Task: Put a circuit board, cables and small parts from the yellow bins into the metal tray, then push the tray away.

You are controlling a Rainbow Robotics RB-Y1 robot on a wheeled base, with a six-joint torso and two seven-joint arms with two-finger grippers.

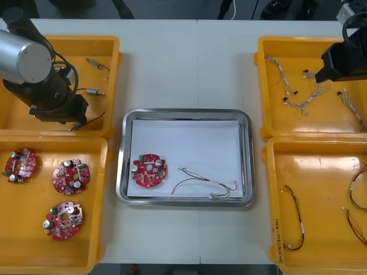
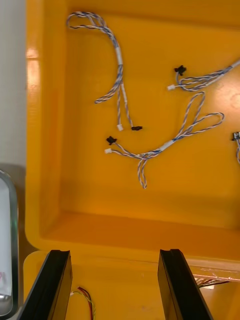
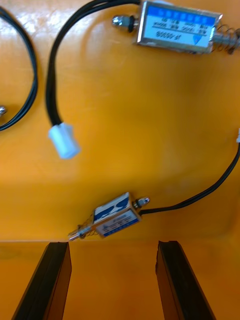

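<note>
The metal tray [image 1: 123,160] held a circuit board [image 1: 149,170] and one cable [image 1: 200,183]; my left gripper [image 3: 114,245] gaped over a small metal part [image 3: 116,218], my right gripper [image 2: 115,252] gaped over blue-and-white cables [image 2: 160,145]; parts and push not yet done.

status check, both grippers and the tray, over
Left gripper open, over small metal part in far left bin. Right gripper open, over blue and white cables. Tray holds circuit board, one cable. Nothing in the way.
</note>
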